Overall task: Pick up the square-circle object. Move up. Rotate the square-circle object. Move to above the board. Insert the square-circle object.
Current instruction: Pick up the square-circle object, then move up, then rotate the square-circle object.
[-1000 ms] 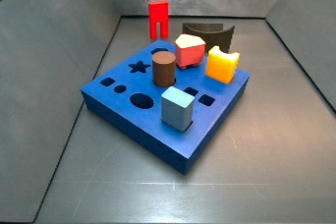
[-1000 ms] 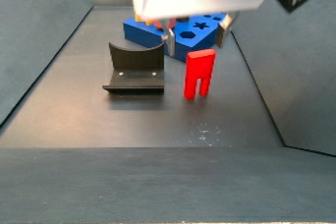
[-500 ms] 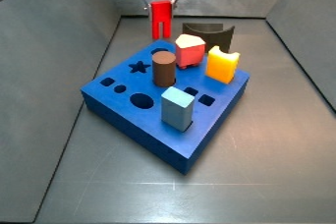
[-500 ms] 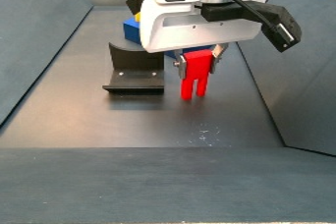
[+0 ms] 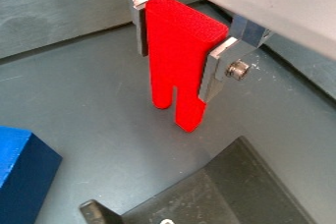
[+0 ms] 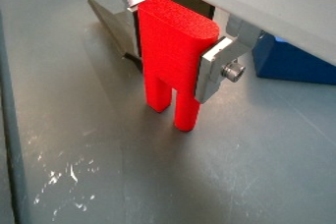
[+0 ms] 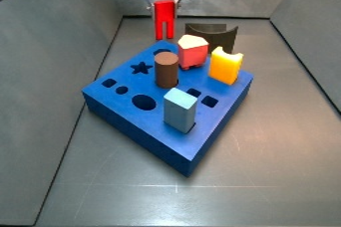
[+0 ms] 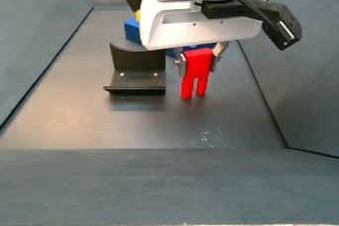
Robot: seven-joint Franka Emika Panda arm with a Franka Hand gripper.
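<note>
fixture (image 8: 135, 71) close beside gripper (image 8: 193, 61)

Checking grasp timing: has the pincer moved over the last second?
Yes. The pincer has come down beside the fixture and now brackets the red block, which stands on the floor.

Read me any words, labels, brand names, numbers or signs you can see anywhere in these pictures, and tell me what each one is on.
No readable text in any view.
Tall bright-red two-legged block, between the fingers of the gripper on the grey floor beside the dark L-shaped fixture: no markings.
Thick blue square board with cut-out holes: only shaped holes, no lettering.
White gripper housing: no legible label.
</note>
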